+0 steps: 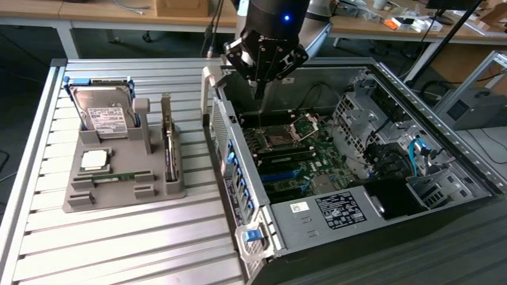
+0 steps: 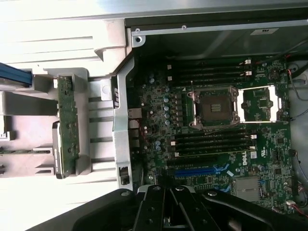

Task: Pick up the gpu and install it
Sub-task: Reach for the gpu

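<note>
My fingers (image 1: 258, 93) are clenched together with nothing between them. They hang point-down over the far end of the open computer case (image 1: 443, 148), above the motherboard (image 1: 297, 157). The gpu (image 1: 168, 145) is not in my grip. It stands on its edge in a slot of the grey holder (image 1: 119, 190) on the slatted counter (image 1: 119, 249), toward the exterior view's left, just outside the case wall and well apart from me. Farther left in the same holder the hard drive (image 1: 107, 116) stands upright. A processor chip (image 1: 95, 159) lies flat and a RAM stick (image 1: 119, 176) stands on its long edge nearer. From my wrist I see the gpu (image 2: 67, 130) edge-on beside the case, and the processor socket (image 2: 214, 107) on the board.
</note>
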You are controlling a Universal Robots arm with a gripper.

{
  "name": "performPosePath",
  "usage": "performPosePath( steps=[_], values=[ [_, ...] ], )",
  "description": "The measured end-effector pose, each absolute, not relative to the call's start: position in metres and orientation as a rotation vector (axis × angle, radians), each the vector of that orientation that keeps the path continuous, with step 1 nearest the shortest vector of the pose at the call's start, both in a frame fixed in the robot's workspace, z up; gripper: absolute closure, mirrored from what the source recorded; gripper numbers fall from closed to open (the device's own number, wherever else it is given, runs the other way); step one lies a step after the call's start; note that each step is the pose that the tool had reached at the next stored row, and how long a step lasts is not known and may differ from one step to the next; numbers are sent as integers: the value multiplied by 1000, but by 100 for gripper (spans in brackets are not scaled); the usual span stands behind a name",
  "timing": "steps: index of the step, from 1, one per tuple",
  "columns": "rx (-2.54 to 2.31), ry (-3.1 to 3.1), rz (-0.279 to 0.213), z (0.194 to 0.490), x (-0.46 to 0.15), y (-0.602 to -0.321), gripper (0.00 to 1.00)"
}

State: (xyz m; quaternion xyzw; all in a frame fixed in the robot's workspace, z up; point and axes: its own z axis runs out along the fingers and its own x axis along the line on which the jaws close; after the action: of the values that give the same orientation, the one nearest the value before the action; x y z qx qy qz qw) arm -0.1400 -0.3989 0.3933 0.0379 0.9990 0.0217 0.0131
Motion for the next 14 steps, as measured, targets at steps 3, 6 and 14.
performPosePath(
  steps=[3,6,14],
  values=[
    [118,3113,68,393,-142,-399,90],
    [118,3112,68,393,-143,-399,90],
    [118,3113,68,393,-147,-399,90]
  ],
)
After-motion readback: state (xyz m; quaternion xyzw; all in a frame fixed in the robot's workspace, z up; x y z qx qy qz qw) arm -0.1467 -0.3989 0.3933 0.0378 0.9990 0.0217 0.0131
